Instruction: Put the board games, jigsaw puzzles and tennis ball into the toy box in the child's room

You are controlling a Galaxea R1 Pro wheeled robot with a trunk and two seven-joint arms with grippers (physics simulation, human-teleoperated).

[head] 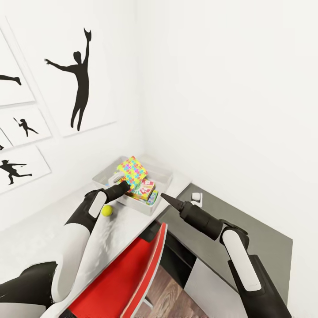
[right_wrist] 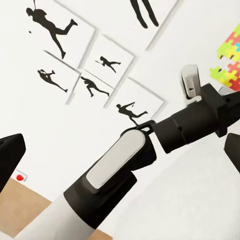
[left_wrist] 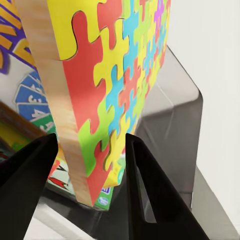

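White walls met in a corner, with black silhouette pictures (head: 79,79) on the left wall and the table (head: 39,234) running along it. In the head view the toy box (head: 164,176) sat at the table's far end, game boxes (head: 145,189) lying inside, and the ball (head: 107,210) rested on the table just beside its near wall. A red chair (head: 119,278) stood below. The left wrist view showed what the head view could not: the left gripper (left_wrist: 90,150) had its fingers (left_wrist: 142,180) pinching a puzzle (left_wrist: 115,85) on edge over the box. The right gripper (head: 164,196) hung near the box holding nothing, fingers wide apart; the right wrist view showed the left arm (right_wrist: 150,150) against the pictures
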